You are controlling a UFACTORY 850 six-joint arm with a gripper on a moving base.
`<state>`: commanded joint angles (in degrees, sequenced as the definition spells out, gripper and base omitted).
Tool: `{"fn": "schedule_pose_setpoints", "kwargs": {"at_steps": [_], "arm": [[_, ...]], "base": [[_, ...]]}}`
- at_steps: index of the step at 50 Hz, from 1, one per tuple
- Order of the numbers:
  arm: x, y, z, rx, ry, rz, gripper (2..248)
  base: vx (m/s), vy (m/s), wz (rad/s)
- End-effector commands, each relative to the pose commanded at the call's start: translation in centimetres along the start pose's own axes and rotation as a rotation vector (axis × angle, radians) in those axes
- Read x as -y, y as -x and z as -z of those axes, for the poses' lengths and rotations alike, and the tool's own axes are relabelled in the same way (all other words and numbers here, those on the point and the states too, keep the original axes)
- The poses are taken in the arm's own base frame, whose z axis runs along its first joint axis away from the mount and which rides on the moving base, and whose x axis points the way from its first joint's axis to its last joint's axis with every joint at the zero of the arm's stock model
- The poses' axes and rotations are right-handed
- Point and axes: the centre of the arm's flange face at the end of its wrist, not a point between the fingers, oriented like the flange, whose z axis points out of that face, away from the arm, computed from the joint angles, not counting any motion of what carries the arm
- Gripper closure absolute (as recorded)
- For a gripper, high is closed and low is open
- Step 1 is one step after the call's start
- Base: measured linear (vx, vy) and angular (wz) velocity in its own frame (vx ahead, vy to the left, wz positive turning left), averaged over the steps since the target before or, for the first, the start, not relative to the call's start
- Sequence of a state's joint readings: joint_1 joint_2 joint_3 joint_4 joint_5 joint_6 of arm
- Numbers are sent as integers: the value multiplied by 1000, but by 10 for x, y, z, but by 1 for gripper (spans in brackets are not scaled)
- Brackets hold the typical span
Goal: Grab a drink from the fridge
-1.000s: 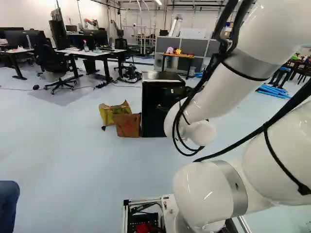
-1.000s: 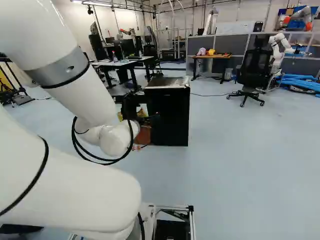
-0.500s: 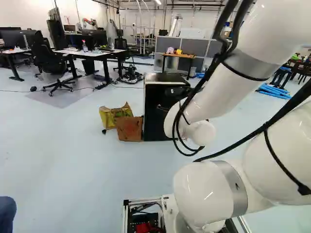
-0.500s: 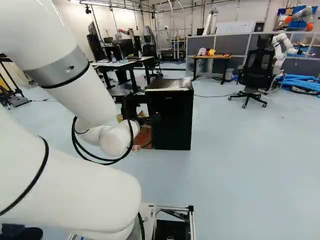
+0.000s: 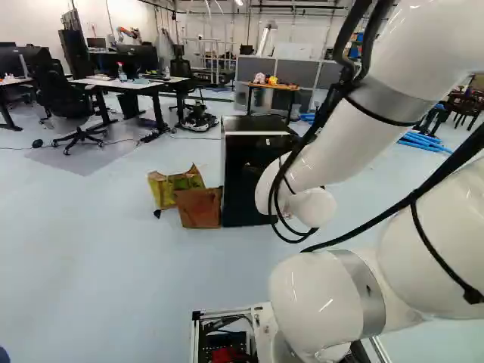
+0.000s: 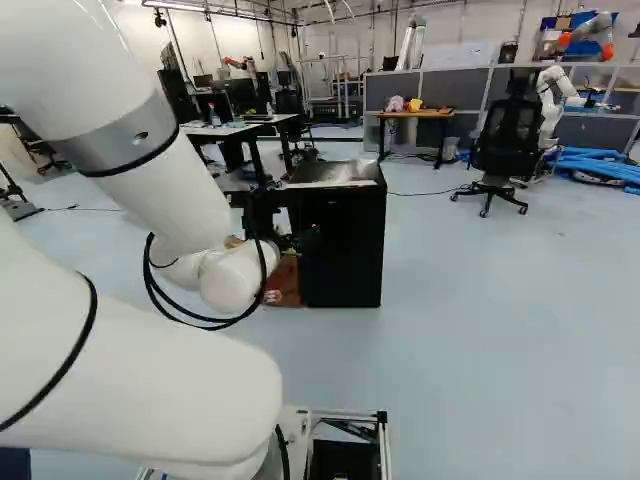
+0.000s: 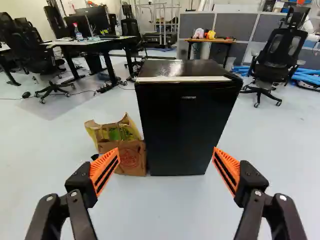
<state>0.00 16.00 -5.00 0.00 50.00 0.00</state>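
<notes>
Fridge (image 5: 246, 181) standing upright on floor (image 5: 113, 287), right side partly hidden behind arm (image 5: 340, 151). Brown bag (image 5: 199, 208) sitting just beside fridge, yellow bag (image 5: 160, 190) slumping behind brown bag. Black cables (image 5: 412, 197) running along arm. Farther back at left, desk (image 5: 140, 85) holding bottle (image 5: 122, 74), chair (image 5: 66, 98) standing near. Beyond fridge, small table (image 5: 268, 85) holding toys (image 5: 261, 78). Blue tubes (image 5: 427, 142) lying at right.

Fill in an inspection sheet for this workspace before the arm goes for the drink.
Surface: pale floor, fridge standing on it.
Job's things: black fridge, door shut; drink: nothing seen.
Clutter: brown paper bag and yellow bag beside the fridge.
Grippers: jaws wide apart, holding nothing.
Cables: black cables strapped along the arm; thin floor cable beyond the fridge.
Surroundings: desk, office chair, another robot farther back.
</notes>
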Motion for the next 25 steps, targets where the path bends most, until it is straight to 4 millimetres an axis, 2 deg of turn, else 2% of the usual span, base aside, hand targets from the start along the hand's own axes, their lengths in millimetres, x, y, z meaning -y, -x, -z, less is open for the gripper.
{"fn": "schedule_pose_setpoints", "kwargs": {"at_steps": [25], "arm": [[0, 0, 0, 0, 0, 0, 3]], "base": [[113, 31, -47]]}}
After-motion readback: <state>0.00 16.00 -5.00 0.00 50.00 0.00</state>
